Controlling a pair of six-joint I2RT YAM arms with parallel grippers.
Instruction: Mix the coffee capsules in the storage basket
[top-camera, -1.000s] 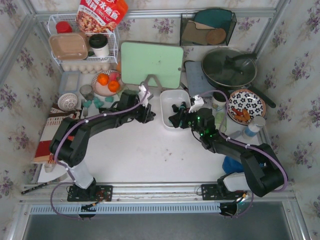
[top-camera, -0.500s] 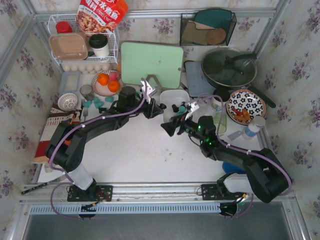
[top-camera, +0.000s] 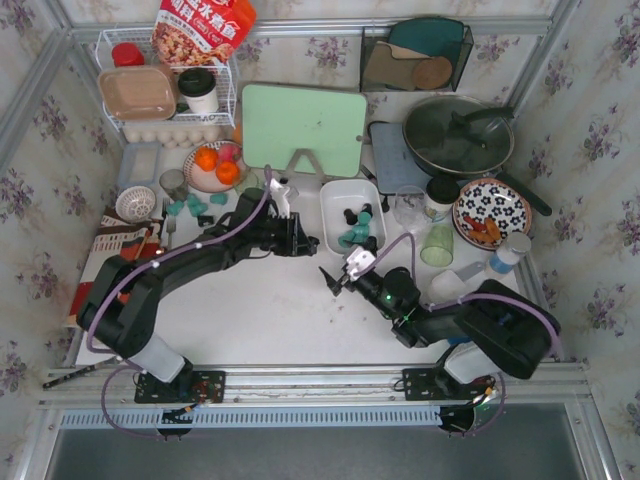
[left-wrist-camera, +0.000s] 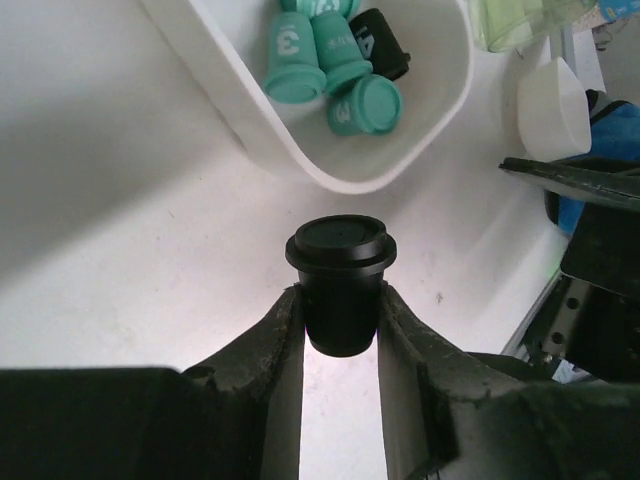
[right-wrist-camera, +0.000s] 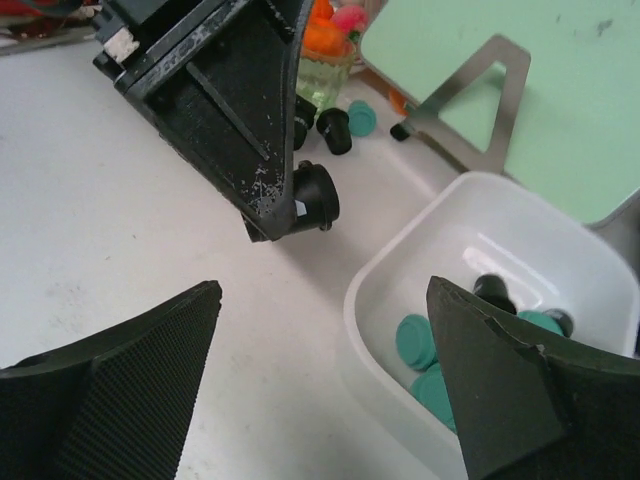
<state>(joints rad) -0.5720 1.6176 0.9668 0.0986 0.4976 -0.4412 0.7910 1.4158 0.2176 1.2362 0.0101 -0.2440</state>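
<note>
**Capsule held at the basket's edge.** A black coffee capsule (left-wrist-camera: 340, 270) is pinched between the fingers of the left gripper (top-camera: 303, 240). It is held just left of the storage basket (top-camera: 330, 195), which stands mid-table in front of the green cutting board (top-camera: 303, 128).

Over the past second the right gripper (top-camera: 333, 280) has been drawn back out of the basket toward the near edge. Its jaws have been spread wide, and nothing is seen between them. The left arm has been kept close to the basket's left wall, its grip unchanged. The basket's mouth is thus left free, and the held pod is judged to be the next one bound for it.

Inside, teal capsules (left-wrist-camera: 340, 45) and a few black ones lie jumbled on their sides toward the near end, so the mixing appears only partly done. More loose pods (top-camera: 190, 205) are scattered on the table (top-camera: 250, 300) well to the left, near the bowl of oranges (top-camera: 215, 165).

The capsules are seen as small tapered cups with a flanged rim, in matt plastic, and the teal ones are printed with numbers. The basket is smooth, glossy white plastic, shallow, with rounded corners and solid walls. The right gripper's pads (right-wrist-camera: 120, 380) are finely ridged and black.
</note>
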